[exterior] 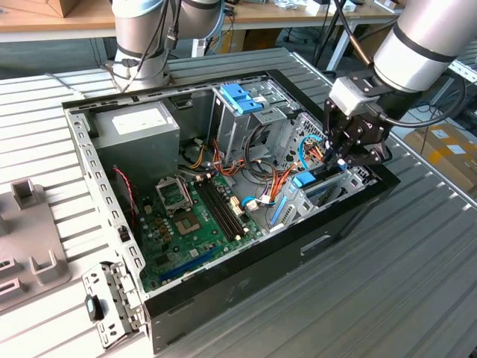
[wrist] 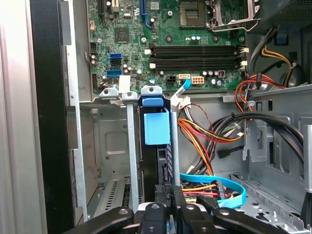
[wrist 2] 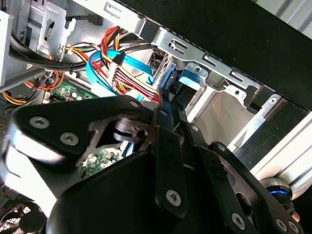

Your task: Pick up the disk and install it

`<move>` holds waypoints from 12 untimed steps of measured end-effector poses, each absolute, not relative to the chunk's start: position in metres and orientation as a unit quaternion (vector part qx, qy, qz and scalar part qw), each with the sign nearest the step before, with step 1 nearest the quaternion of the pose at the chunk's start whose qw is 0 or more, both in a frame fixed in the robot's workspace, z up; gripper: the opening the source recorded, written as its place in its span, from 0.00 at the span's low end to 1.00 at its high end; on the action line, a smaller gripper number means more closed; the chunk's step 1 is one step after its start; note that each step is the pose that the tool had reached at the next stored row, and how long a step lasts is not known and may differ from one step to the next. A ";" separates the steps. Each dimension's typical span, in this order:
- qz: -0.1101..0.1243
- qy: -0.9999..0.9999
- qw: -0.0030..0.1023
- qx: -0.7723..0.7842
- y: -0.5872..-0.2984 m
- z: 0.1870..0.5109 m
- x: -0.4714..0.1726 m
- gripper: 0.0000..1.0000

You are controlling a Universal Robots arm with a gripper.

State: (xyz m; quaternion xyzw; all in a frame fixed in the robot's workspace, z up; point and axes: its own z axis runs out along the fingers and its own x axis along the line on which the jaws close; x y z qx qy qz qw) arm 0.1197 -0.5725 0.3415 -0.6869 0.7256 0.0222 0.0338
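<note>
Already clamped edge-on between the fingers of the gripper (wrist: pixel 165 207), the disk (wrist: pixel 157 127) stands partway down in the drive bay (exterior: pixel 328 186) beside the motherboard (exterior: pixel 190 224), so it probably wants a straight, level push clear of the orange wires (wrist: pixel 195 136).

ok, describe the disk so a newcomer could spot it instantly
Start at the open computer case in the exterior view and go to the corner at that view's right, where the pincer reaches in. The disk stands on edge there in a grey metal bay, its bright blue end tab distinguishing it from the thin blue cable nearby.
</note>
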 end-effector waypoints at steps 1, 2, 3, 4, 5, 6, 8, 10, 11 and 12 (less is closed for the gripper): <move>0.022 0.726 0.034 -0.687 -0.572 0.342 0.120 0.23; 0.022 0.726 0.034 -0.687 -0.572 0.342 0.120 0.23; 0.022 0.726 0.034 -0.687 -0.572 0.342 0.120 0.30; 0.022 0.726 0.034 -0.687 -0.573 0.345 0.120 0.30; 0.022 0.726 0.034 -0.687 -0.573 0.349 0.120 0.30; 0.022 0.726 0.034 -0.687 -0.572 0.352 0.120 0.30; 0.022 0.726 0.034 -0.687 -0.572 0.354 0.120 0.30; 0.023 0.726 0.034 -0.687 -0.571 0.354 0.120 0.29; 0.023 0.726 0.034 -0.687 -0.571 0.354 0.120 0.29; 0.025 0.726 0.034 -0.687 -0.570 0.354 0.121 0.22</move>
